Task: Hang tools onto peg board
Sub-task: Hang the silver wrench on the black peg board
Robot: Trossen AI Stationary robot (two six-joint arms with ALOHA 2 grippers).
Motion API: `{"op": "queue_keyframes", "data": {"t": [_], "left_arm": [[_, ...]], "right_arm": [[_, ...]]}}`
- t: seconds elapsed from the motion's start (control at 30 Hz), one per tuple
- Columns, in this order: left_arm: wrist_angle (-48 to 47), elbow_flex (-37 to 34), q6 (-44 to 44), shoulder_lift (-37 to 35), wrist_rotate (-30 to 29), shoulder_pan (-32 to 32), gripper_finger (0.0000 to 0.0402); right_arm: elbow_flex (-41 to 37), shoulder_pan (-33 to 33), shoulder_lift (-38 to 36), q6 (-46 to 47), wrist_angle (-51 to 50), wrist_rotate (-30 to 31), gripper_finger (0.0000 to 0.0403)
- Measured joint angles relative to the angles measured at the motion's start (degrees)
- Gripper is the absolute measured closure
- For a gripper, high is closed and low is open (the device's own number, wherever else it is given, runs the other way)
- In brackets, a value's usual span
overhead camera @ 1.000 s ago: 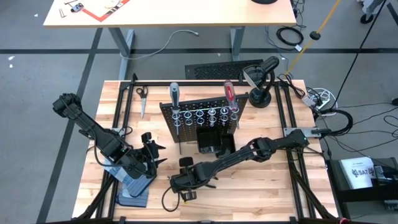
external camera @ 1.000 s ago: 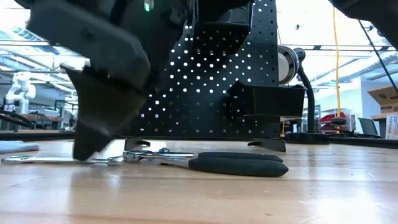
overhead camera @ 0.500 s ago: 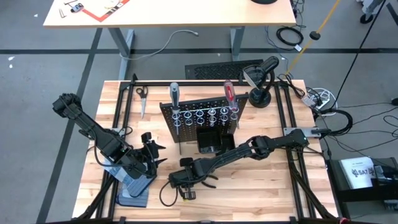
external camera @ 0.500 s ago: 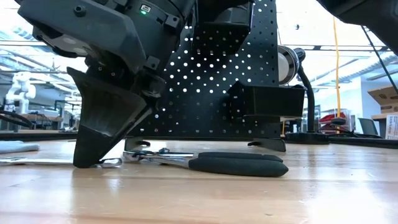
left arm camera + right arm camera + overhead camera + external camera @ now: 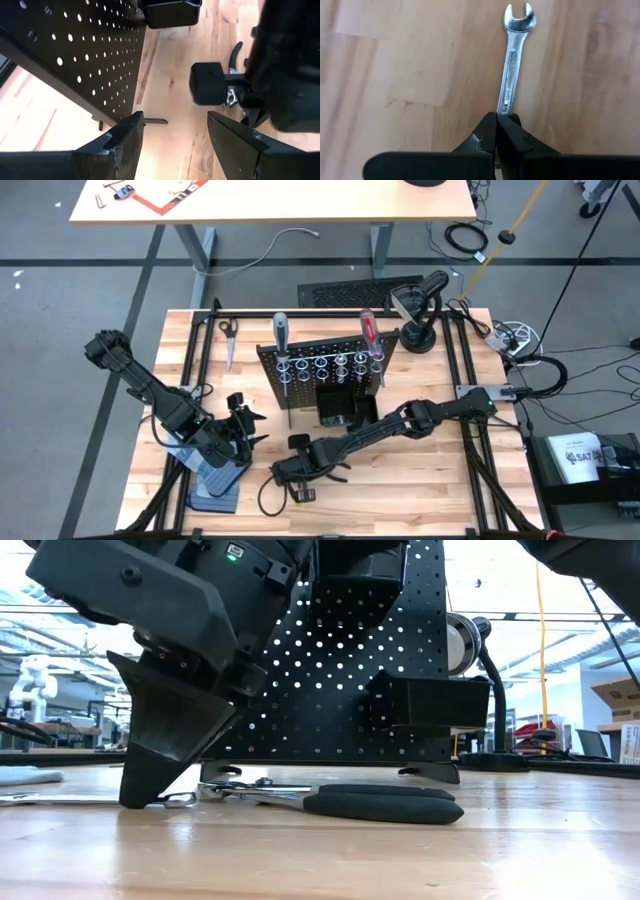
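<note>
Your right gripper (image 5: 496, 125) is clamped shut on the wrench (image 5: 512, 65), flat on bare table (image 5: 420, 480) in front of the peg board (image 5: 320, 370). Pliers (image 5: 350, 802) just beside; left gripper (image 5: 172, 135) parted, empty.

The right arm is stretched low across the desk's front; its claw (image 5: 496, 131) is pressed down at the surface, fingers (image 5: 485, 132) drawn tightly together; the left arm is held bent at the left side, its claw (image 5: 172, 132) spread apart, nothing held between.
</note>
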Motion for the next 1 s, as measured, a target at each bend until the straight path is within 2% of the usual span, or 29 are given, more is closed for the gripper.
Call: {"op": "queue_keyframes", "data": {"t": [0.27, 0.6, 0.87, 1.0], "left_arm": [[0.61, -1.80, -0.10, 0.00, 0.11, 0.02, 0.0173], [0.64, -1.80, -0.07, -0.02, 0.87, 0.02, 0.0173], [0.55, -4.16, -0.09, 0.27, 13.11, 0.02, 0.0173], [4.32, -6.61, 0.40, 0.50, 20.16, 0.30, 0.0173]], "right_arm": [[-0.26, 0.73, -2.64, -1.04, -0.68, 5.70, 0.0402], [-0.14, 1.71, -4.42, -1.52, -0.50, 6.70, 0.0402], [-0.07, 1.95, -4.98, -1.52, -0.49, 7.72, 0.0402], [-0.04, 1.95, -4.98, -1.52, -0.35, 7.45, 0.0402]]}}
